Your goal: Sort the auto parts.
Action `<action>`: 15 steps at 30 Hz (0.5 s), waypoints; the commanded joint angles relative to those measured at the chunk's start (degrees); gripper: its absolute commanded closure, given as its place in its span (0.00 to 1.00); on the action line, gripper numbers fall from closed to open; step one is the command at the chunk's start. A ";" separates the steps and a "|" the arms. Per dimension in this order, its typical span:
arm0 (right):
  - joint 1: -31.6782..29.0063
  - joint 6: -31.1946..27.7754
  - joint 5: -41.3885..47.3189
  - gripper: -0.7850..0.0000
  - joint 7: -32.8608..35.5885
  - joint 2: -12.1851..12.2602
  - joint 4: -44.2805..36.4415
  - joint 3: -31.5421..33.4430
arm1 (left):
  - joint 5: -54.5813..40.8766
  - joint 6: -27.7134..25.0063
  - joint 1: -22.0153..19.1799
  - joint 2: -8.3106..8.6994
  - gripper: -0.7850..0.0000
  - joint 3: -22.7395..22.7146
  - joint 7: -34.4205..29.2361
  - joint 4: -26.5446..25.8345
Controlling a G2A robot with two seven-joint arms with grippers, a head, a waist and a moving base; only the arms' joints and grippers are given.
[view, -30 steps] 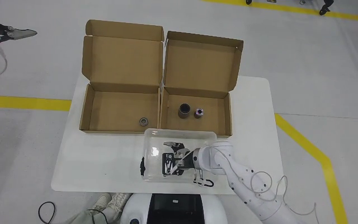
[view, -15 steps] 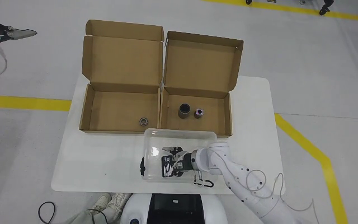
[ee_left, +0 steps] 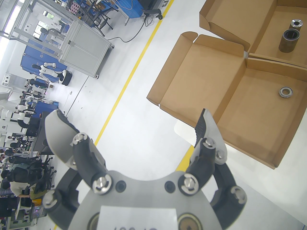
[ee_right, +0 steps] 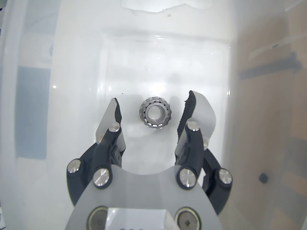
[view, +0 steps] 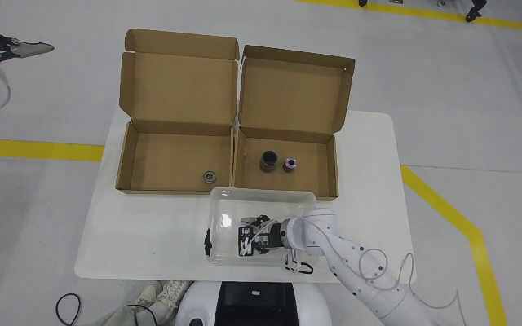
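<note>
Right gripper [ee_right: 153,98]: jaws wide apart, empty, inside clear bin [ee_right: 79,48]; bearing [ee_right: 156,116] between them, touching neither. Left gripper [ee_left: 130,113]: spread wide, empty.

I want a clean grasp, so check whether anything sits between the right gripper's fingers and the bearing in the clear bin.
Nothing visible does. The right gripper is open, and the bearing lies between its fingers on the clear bin's bare floor, with a gap on each side.

Bright, even overhead light; shadows on the bench [view: 163,236] are soft and faint. Glare whitens the clear bin [ee_right: 79,48] walls in the right wrist view. The left wrist view shows wide-angle stretch toward its edges.
</note>
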 commanded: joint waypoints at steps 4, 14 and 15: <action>0.48 0.53 -0.16 0.44 -0.28 -0.10 0.93 -0.56 | 0.00 0.00 0.00 0.00 0.00 0.00 0.00 0.00; 1.12 2.69 -1.58 1.00 -0.78 -0.21 1.52 -1.46 | 0.00 0.00 0.00 0.00 0.00 0.00 0.00 0.00; 1.10 2.79 -1.70 1.00 -0.69 -0.19 1.44 -1.46 | 0.00 0.00 0.00 0.00 0.00 0.00 0.00 0.00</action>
